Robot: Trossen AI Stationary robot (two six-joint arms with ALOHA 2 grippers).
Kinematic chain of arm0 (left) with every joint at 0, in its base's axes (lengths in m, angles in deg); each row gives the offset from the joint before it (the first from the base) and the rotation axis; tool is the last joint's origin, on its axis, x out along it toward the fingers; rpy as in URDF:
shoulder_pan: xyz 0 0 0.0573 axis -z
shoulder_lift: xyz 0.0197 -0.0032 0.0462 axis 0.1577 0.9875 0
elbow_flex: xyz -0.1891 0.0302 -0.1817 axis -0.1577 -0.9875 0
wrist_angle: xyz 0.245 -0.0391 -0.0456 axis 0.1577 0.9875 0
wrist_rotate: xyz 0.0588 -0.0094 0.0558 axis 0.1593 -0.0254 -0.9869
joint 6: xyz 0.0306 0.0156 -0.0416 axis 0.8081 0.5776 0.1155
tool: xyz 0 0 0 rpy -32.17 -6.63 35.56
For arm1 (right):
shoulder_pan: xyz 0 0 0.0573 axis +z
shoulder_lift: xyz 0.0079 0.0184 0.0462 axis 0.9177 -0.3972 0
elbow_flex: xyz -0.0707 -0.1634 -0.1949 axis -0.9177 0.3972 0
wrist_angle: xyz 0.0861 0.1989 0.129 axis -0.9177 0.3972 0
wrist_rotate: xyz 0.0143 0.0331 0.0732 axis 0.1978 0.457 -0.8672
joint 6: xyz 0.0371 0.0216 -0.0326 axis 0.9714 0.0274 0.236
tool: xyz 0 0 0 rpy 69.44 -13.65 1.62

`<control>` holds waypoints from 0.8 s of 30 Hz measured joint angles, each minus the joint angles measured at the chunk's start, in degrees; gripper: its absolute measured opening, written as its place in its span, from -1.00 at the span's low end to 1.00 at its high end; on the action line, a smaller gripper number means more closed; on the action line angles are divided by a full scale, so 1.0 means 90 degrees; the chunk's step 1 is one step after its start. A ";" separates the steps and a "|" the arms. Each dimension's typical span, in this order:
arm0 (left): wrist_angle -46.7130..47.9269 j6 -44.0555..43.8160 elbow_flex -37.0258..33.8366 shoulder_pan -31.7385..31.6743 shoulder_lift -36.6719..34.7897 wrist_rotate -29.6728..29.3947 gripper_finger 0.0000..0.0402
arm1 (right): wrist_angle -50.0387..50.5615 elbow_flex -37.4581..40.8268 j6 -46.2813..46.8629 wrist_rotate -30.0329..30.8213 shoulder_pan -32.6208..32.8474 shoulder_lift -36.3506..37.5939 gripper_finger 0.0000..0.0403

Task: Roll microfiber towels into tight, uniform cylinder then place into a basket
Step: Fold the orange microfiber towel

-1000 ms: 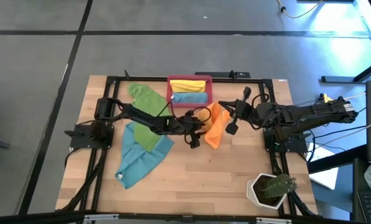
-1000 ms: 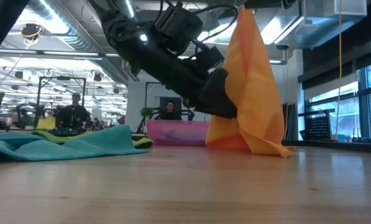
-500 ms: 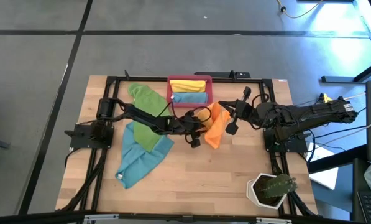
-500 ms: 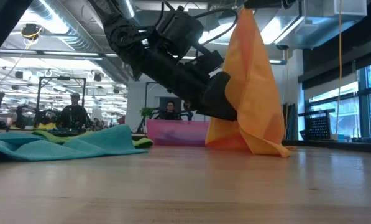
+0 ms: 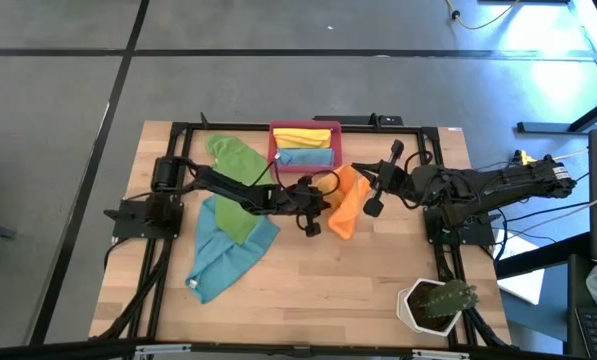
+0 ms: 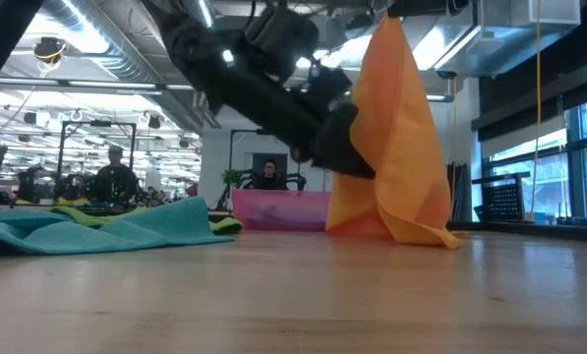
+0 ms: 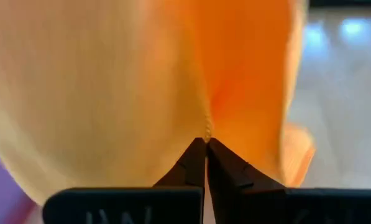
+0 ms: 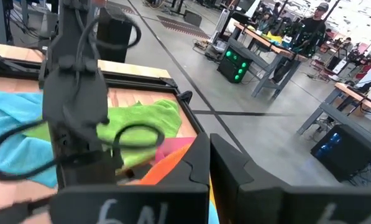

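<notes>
Centrally on the wooden worktop (image 5: 378, 290), the soft orange microfiber towel (image 5: 346, 203) hangs in a tall draped peak, its lower folds resting on the wood just in front of the small red-pink plastic basket (image 5: 305, 128). The left end effector (image 5: 323, 200) reaches in from the left and is clenched on the towel's edge; the left wrist view shows its two dark fingertips (image 7: 197, 155) pressed together with orange cloth pinched at their tips. The right end effector (image 5: 370, 180) holds the towel's upper corner from the other side, its fingers closed on the cloth, so the fabric is suspended between the two arms. In the low view the towel (image 6: 396, 147) rises well above the worktop, with the left arm's dark body pressed against its near face.

Inside the basket lie a rolled yellow towel (image 5: 304, 136) and a rolled teal-blue towel (image 5: 305, 157), side by side. A loose green towel (image 5: 233, 175) lies spread left of the basket, overlapping a second teal-blue towel (image 5: 223, 255) that sprawls toward the worktop's front left. A white hexagonal plant pot (image 5: 423, 305) stands at the front right corner.
</notes>
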 joint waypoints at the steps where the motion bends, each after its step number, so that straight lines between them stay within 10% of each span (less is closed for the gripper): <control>1: 0.0037 0.0003 0.0015 0.0000 -0.0079 0.0000 -1.00 | 0.0009 0.0000 0.0000 0.0000 -0.0002 0.0000 -0.98; 24: 0.2197 0.0893 0.0010 0.1037 -0.2755 -0.2373 -1.00 | 0.0146 -0.0357 -0.0017 0.0000 0.0264 0.0044 -0.98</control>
